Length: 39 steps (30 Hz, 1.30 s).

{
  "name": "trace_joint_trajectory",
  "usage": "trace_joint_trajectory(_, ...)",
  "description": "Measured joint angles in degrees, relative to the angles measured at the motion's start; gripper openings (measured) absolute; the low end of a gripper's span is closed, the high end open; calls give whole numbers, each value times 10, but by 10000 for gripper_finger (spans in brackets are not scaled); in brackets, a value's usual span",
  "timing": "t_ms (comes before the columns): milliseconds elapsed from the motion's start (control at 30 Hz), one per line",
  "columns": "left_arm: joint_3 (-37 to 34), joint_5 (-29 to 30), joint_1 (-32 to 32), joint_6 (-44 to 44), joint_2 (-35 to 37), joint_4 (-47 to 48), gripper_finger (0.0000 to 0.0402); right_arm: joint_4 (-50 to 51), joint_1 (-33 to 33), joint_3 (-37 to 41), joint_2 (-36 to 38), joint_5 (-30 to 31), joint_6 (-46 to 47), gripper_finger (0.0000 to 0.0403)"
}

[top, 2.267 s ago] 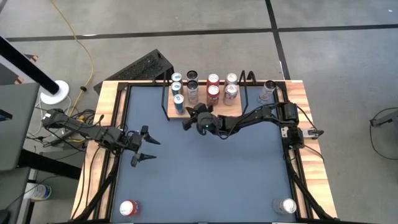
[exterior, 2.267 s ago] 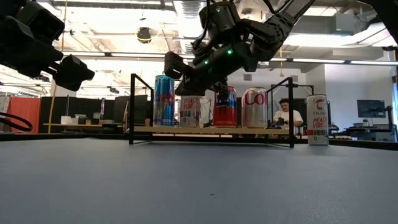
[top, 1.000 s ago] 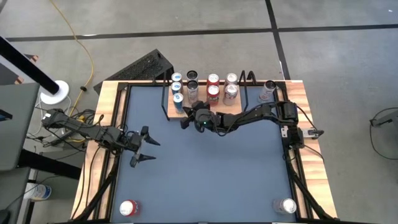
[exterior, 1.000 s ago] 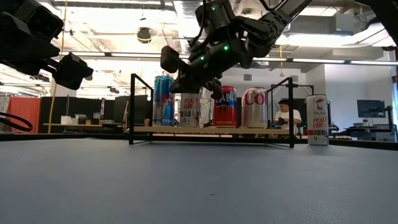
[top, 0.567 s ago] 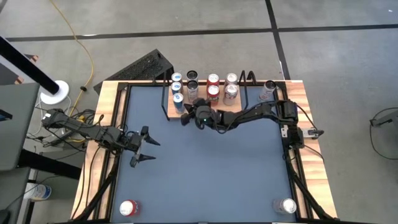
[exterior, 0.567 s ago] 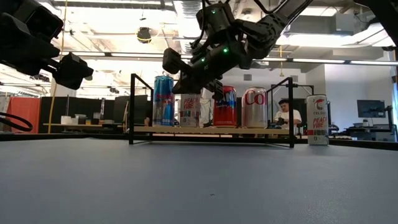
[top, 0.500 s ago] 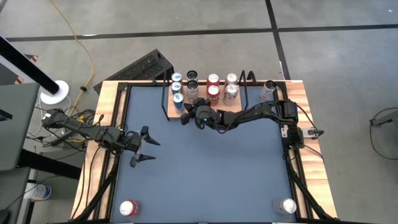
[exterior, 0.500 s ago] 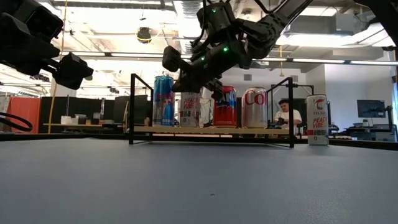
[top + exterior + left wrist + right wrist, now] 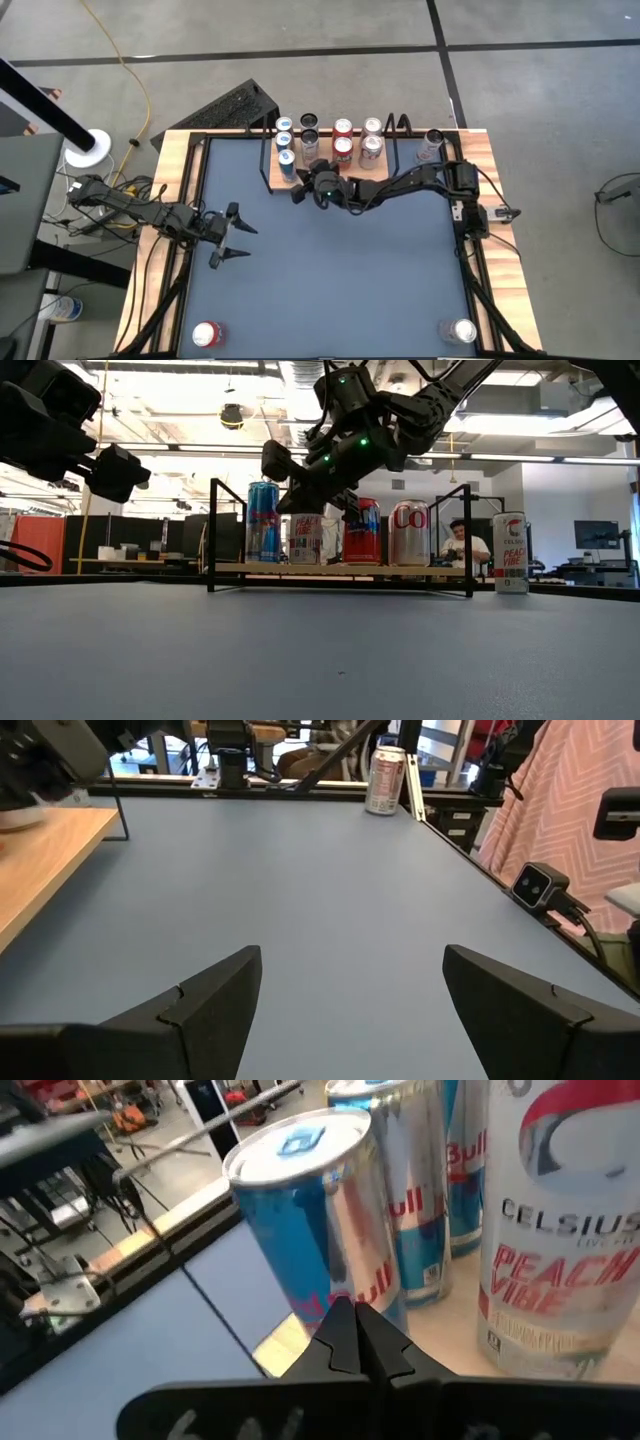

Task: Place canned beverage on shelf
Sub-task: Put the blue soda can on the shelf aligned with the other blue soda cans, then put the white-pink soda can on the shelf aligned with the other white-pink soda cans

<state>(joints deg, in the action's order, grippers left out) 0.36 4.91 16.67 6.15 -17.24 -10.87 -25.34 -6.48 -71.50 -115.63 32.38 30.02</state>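
Note:
The shelf (image 9: 274, 177), a light-wood board with black wire sides, stands at the table's far middle and carries several cans: blue Red Bull cans (image 9: 305, 1210) at its left end, a white Celsius can (image 9: 565, 1230), red and silver ones (image 9: 408, 532). My right gripper (image 9: 298, 192) is shut, empty, and hovers just before the shelf's near left part, its fingertips (image 9: 355, 1330) pointing at the nearest blue can. My left gripper (image 9: 243, 238) waits open at the table's left, above bare tabletop (image 9: 350, 990).
A Celsius can (image 9: 430, 146) stands off the shelf at the far right. A red can (image 9: 205, 333) is at the near left corner and a silver can (image 9: 458, 330) at the near right. Blue tabletop (image 9: 340, 280) spreads between them.
My right gripper, still shut, has crept a little toward the shelf's near left part and then kept still.

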Motion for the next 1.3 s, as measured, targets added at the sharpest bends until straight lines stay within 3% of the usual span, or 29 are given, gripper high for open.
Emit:
trace_joint_trajectory(867,0,0,0,-10,0,0,302,40,-3,-33,1,-3,23,0)
trace_joint_trajectory(1033,0,0,0,-7,0,5,302,191,16,-32,59,-10,26,0)
trace_joint_trajectory(1300,0,10,0,-10,0,19,302,525,20,-33,282,-78,33,0)
